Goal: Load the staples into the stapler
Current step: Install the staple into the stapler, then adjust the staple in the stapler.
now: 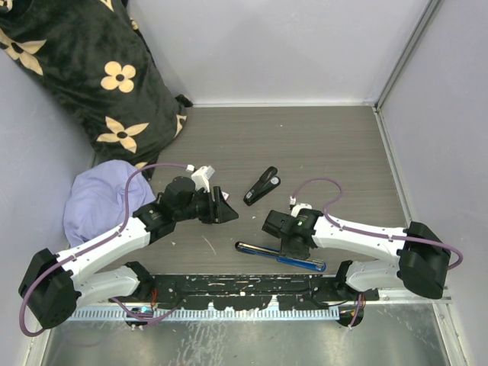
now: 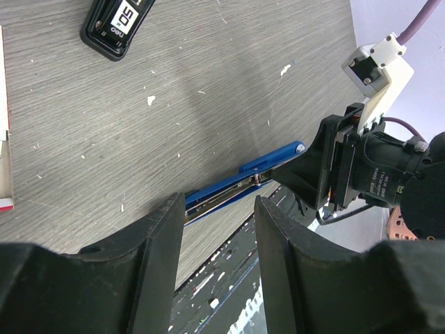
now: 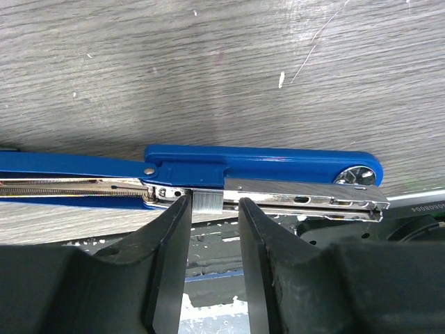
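Observation:
The blue stapler (image 1: pixel 305 262) (image 3: pixel 257 163) lies opened flat near the table's front edge, its chrome magazine (image 3: pixel 306 195) facing up. A short silver strip of staples (image 3: pixel 206 202) sits in the magazine channel, against my right gripper's left fingertip (image 3: pixel 177 209). My right gripper (image 3: pixel 213 205) (image 1: pixel 292 244) stands open just over it, the other finger clear of the strip. The white, red-labelled staples box (image 2: pixel 4 139) shows at the left wrist view's left edge. My left gripper (image 2: pixel 219 209) (image 1: pixel 221 206) hovers open and empty left of the stapler (image 2: pixel 233 186).
A black stapler (image 1: pixel 261 185) (image 2: pixel 117 24) lies mid-table behind the blue one. A purple cloth (image 1: pixel 95 204) and a black flowered cushion (image 1: pixel 84 69) fill the back left. White walls enclose the table, and a black rail (image 1: pixel 244 293) runs along its near edge.

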Controlling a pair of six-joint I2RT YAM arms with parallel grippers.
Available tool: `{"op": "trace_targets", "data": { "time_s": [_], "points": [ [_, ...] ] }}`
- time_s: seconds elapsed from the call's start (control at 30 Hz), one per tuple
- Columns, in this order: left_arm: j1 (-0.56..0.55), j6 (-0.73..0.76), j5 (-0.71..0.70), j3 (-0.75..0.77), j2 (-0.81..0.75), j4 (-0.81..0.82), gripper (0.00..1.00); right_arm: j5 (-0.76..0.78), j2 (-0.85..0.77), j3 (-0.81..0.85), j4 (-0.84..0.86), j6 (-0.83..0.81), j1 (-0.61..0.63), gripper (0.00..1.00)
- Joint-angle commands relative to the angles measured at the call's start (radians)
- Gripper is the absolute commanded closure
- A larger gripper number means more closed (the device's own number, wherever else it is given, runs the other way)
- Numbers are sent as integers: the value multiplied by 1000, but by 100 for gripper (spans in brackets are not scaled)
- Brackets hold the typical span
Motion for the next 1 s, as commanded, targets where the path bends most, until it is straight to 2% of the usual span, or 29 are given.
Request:
{"op": "trace_targets", "data": {
  "time_s": [0.0,0.2,0.5,0.97],
  "points": [
    [7,14,20,-1,-5,56,54,54,-22,53,-49,4,2,60],
    [7,10,23,-4,-4,61,53,50,-50,81,-67,-1,2,60],
    [8,5,22,-7,-3,63,53,-1,-63,25,-42,-23,2,74],
    [9,0,26,-7,3,63,53,12,-26,-13,-1,-23,2,75]
  ]
}}
